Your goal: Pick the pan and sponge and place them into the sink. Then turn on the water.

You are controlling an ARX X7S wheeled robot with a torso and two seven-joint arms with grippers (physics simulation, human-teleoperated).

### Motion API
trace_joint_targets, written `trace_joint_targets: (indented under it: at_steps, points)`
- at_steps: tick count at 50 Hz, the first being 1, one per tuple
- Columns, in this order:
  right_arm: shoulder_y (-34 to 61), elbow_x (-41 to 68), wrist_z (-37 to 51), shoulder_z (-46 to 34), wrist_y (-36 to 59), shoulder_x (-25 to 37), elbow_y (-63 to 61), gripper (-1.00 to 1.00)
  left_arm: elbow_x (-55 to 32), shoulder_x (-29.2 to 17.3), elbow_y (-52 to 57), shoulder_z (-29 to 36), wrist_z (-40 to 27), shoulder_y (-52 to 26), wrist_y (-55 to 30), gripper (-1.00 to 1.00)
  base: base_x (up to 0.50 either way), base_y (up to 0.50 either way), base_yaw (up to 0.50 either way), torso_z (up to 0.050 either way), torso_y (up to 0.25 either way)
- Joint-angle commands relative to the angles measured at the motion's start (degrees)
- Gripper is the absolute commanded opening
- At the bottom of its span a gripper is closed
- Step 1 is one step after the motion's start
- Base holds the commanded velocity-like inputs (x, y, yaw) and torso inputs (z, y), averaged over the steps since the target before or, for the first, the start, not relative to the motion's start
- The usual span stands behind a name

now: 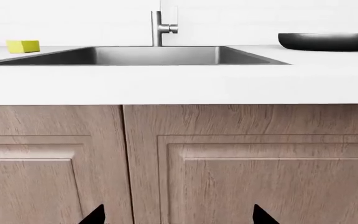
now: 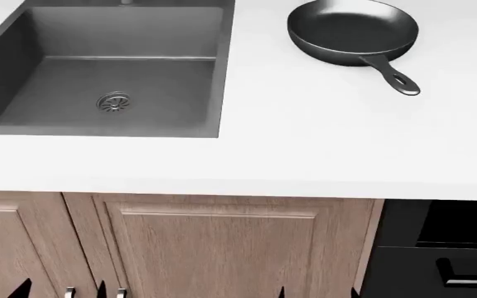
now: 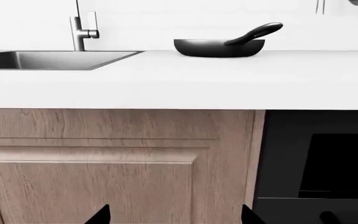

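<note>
Nothing is picked yet: the pan [image 2: 353,31] lies right of the sink [image 2: 23,118], the sponge [image 1: 23,46] left of it. Both the left gripper [image 1: 177,217] and the right gripper [image 3: 174,215] hang low before the cabinet, spread wide and empty. Next, one arm must rise to the pan handle [image 2: 392,77].

Both pairs of black fingers [image 1: 93,216] [image 3: 101,216] sit low, facing the wood-grain cabinet doors [image 1: 229,163]. Above them, the thick white counter [image 2: 305,149] edge juts out. Beyond it, open surface separates the dark rectangular sink [image 2: 122,81] from the round black frying pan [image 2: 353,31].

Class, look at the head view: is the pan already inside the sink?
No, the pan sits on the white counter beside the sink.
</note>
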Motion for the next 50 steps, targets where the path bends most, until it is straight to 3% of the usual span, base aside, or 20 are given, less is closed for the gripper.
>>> trace_joint_targets:
  at_steps: [1,11,33,50]
  points:
    - [0.1,0.9,1.5,-1.2,-0.2,1.1,0.1,1.00,-0.4,-0.8,-0.7,1.5,-1.8,-0.8,-0.3,1.00,0.00,0.00,0.00,0.000,0.000]
    - [0.5,1.0,3.2,-1.8,1.4,1.7,0.4,1.00,-1.4,-1.6,-0.6,2.1,-2.7,-0.6,-0.3,1.00,0.00,-0.01,0.00,0.000,0.000]
    - [0.1,1.1,5.3,-3.8,1.4,3.3,-0.1,1.00,-1.8,-2.6,-1.5,4.0,-5.2,-1.7,-0.9,1.00,0.04,-0.49,0.00,0.000,0.000]
    - [0.2,1.3,6.7,-4.7,1.2,4.2,-0.1,1.00,-3.2,-3.5,-1.5,4.7,-6.1,-1.8,-0.4,1.00,0.04,-0.06,0.00,0.050,0.000]
